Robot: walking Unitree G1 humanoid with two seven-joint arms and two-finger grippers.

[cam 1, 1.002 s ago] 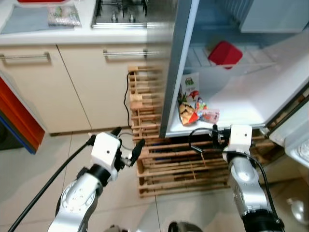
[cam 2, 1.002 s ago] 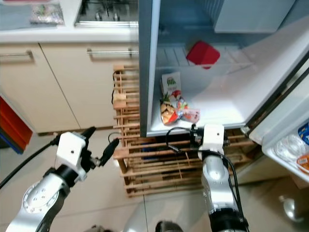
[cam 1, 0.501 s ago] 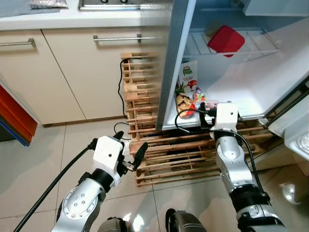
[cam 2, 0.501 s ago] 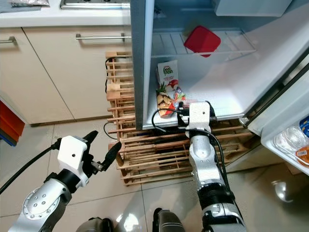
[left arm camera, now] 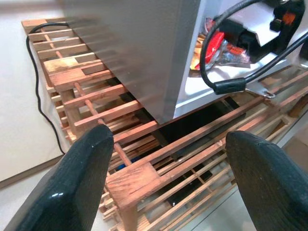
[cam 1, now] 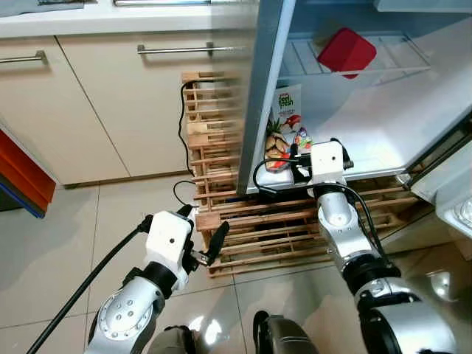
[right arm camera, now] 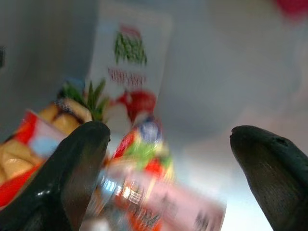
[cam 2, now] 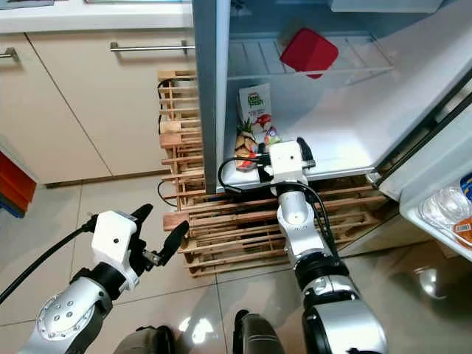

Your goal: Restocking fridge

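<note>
On the bottom shelf [cam 1: 383, 125] of the open fridge, close to its front edge and left wall, stands an upright juice carton [cam 1: 288, 110] with a green logo and fruit pictures. Crinkly, colourful snack packets [right arm camera: 139, 192] lie just in front of it, touching or nearly touching its base. Higher up, a red container [cam 1: 346, 53] sits on a white wire rack [cam 2: 324, 63].

The right gripper [right arm camera: 168, 159] is reaching over the shelf's front lip, right at the snack packets, with its fingers [right arm camera: 77, 163] spread wide and nothing between them; the packets and carton lie straight ahead in the blurred wrist view. A black cable [cam 1: 269, 173] loops from its white wrist housing.

The left gripper [left arm camera: 168, 178] hangs low over the tiled floor [cam 1: 66, 236], well apart from the fridge, its fingers [left arm camera: 82, 183] also spread wide and empty. Ahead of it is the wooden slatted pallet [left arm camera: 130, 159] on which the fridge stands, and the grey fridge side wall [cam 1: 262, 88].

To the left run cream cabinet doors [cam 1: 110, 96] with metal bar handles, under a pale tabletop edge. A black cord [cam 1: 180, 129] trails down beside the pallet. The fridge door's shelf [cam 2: 442, 217] at far right holds containers.
</note>
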